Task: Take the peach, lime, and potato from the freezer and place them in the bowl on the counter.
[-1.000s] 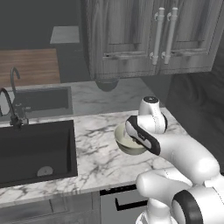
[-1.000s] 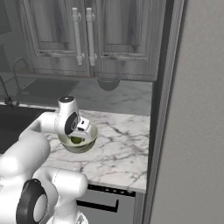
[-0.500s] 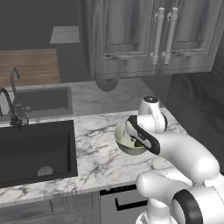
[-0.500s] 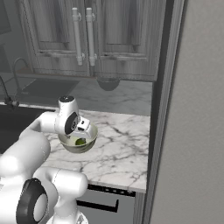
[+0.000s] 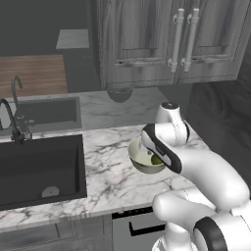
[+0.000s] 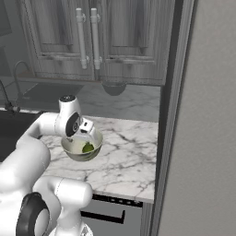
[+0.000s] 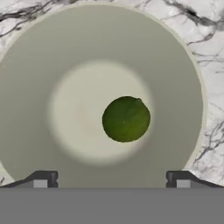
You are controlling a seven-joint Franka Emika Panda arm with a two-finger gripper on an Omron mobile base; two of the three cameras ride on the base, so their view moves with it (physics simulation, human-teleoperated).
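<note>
Gripper: the gripper (image 7: 111, 177) hangs straight above the bowl, looking down into it; its two dark fingertips (image 7: 41, 178) stand far apart at the lower edge of the hand view, one to each side; the jaws are spread wide and hold nothing; the lime lies free below them
Arm: the white arm (image 5: 196, 166) bends forward over the counter; its wrist sits above the bowl's near side in both base views
Lime: the lime (image 7: 126, 119) rests on the bowl's floor, a little off centre; in the right base view the lime (image 6: 87, 148) shows green against the inner wall; in the left base view it (image 5: 156, 160) peeks out beside the arm
Bowl: the pale cream bowl (image 7: 175, 61) stands upright on the marble; in the left base view the bowl (image 5: 138, 156) is partly covered by the arm; in the right base view (image 6: 76, 154) it sits around the middle of the counter's depth
Counter: the white veined counter (image 5: 108, 171) carries the bowl; a black sink (image 5: 39, 169) is set into it to the left, well apart from the bowl; a dark faucet (image 5: 12, 125) rises behind the sink
Freezer: the grey freezer (image 6: 207, 115) stands tall at the right of the right base view, its dark edge meeting the counter's end
Cabinets: wood-grain cabinets (image 6: 92, 37) hang over the back of the counter, with pale bar handles (image 6: 88, 37); the bowl's reflection shows in the backsplash just under them
</note>
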